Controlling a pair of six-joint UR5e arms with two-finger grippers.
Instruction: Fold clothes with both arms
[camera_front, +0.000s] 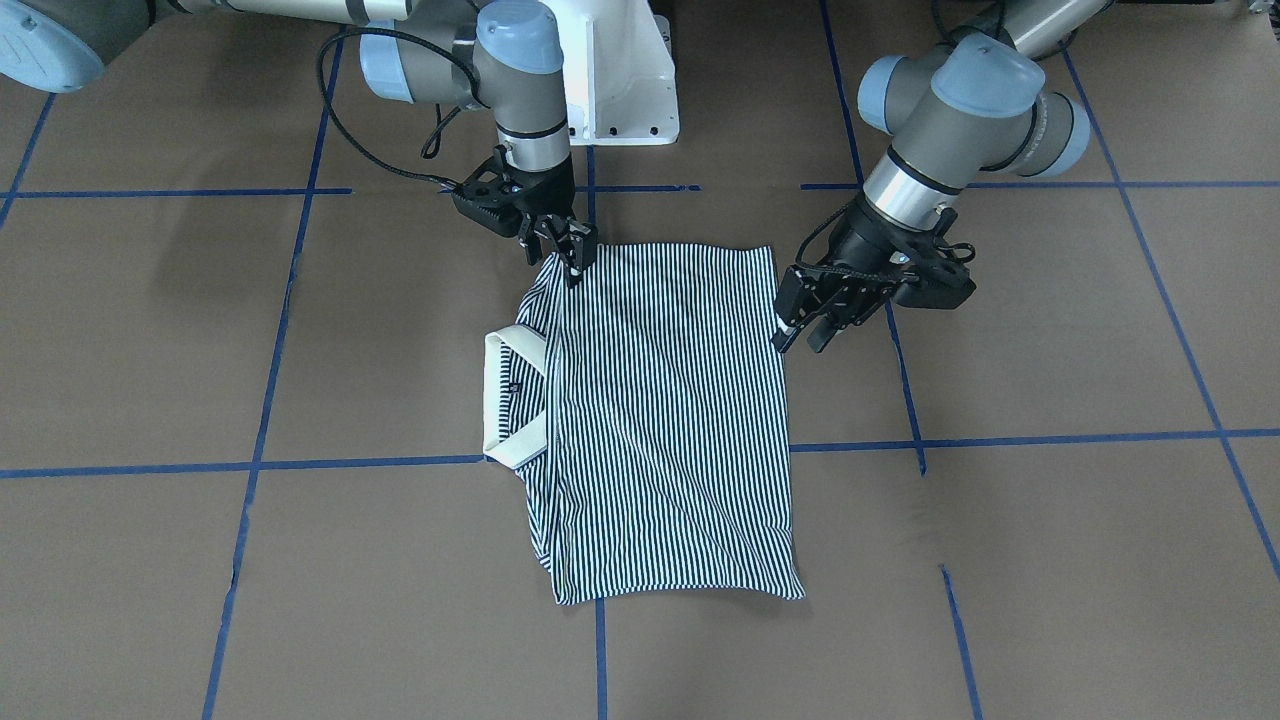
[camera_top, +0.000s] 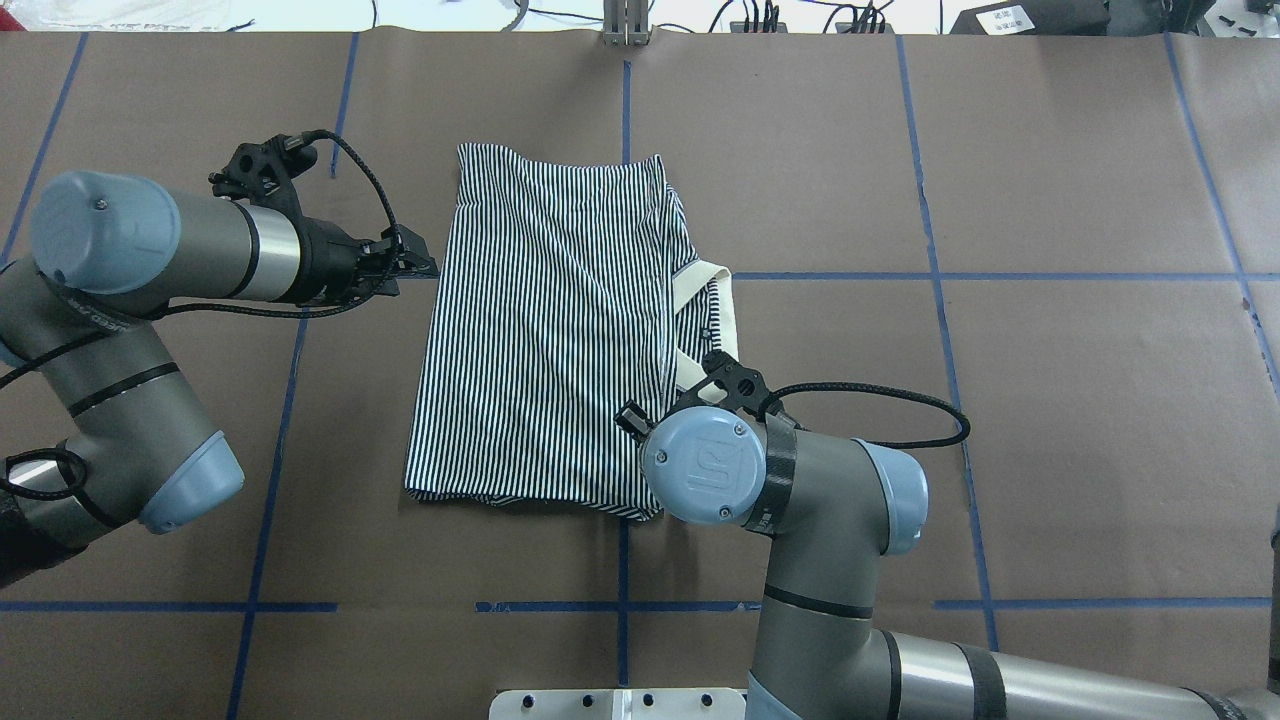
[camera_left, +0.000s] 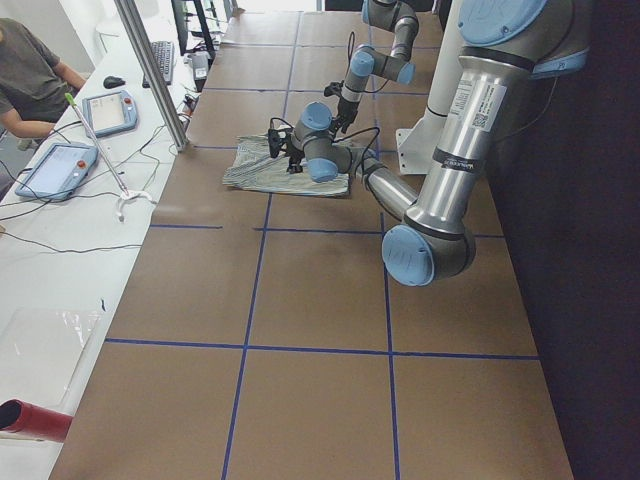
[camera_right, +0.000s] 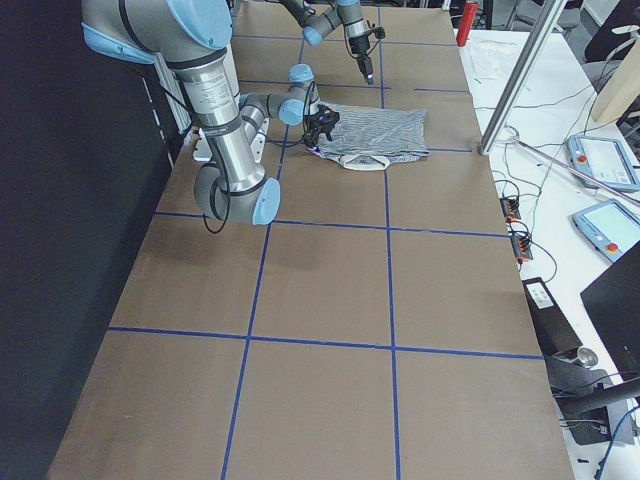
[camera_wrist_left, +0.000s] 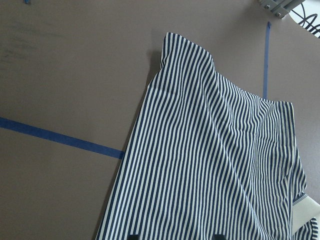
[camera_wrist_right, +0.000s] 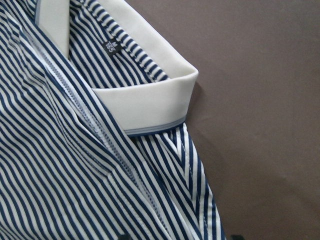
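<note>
The striped polo shirt (camera_front: 670, 400) lies flat on the brown table, its sides tucked in so that it forms a rough rectangle. Its cream collar (camera_front: 515, 400) points toward the robot's right. My right gripper (camera_front: 572, 265) is down at the shirt's shoulder corner beside the collar (camera_wrist_right: 150, 105), jaws open, with striped cloth (camera_wrist_right: 75, 165) between the tips. In the overhead view its own wrist hides it. My left gripper (camera_front: 800, 343) hovers open just off the hem edge (camera_top: 425, 265), holding nothing. The left wrist view looks along the shirt (camera_wrist_left: 215, 165).
The white pedestal base (camera_front: 625, 80) stands behind the shirt. Blue tape lines (camera_front: 1000, 438) cross the brown table cover. A side bench with tablets (camera_left: 55, 165), cables and a metal pole (camera_left: 150, 70) runs along the far edge, where a seated person shows.
</note>
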